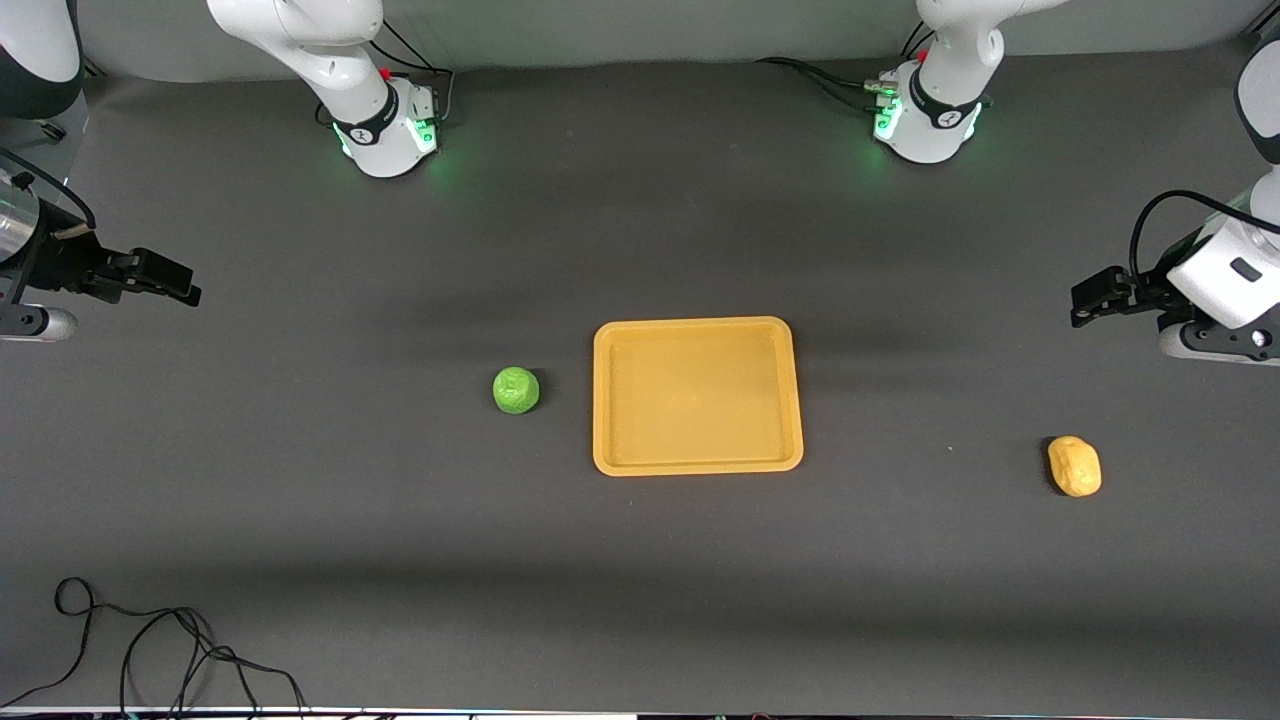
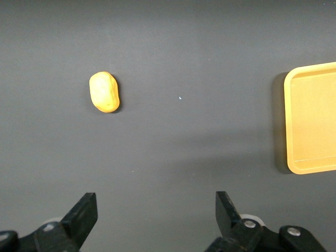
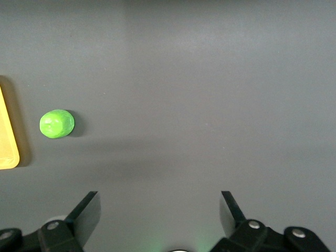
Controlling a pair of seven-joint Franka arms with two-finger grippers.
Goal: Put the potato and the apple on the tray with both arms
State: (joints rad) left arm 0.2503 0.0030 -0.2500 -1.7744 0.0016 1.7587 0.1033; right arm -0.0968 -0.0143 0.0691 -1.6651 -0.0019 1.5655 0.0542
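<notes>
The orange-yellow tray (image 1: pixel 697 462) lies empty at mid-table; its edge also shows in the left wrist view (image 2: pixel 294 121) and in the right wrist view (image 3: pixel 7 152). The green apple (image 1: pixel 516 390) sits on the table beside the tray, toward the right arm's end, and shows in the right wrist view (image 3: pixel 56 124). The yellow-tan potato (image 1: pixel 1074 466) lies toward the left arm's end and shows in the left wrist view (image 2: pixel 104 92). My left gripper (image 1: pixel 1090 298) (image 2: pixel 156 210) is open and empty, up over bare table at its end. My right gripper (image 1: pixel 175 282) (image 3: pixel 158 210) is open and empty, up over bare table at its end.
Both arm bases (image 1: pixel 385 135) (image 1: pixel 925 125) glow green along the table's edge farthest from the front camera. A loose black cable (image 1: pixel 170 650) lies at the table's nearest edge toward the right arm's end. The table is covered with dark grey cloth.
</notes>
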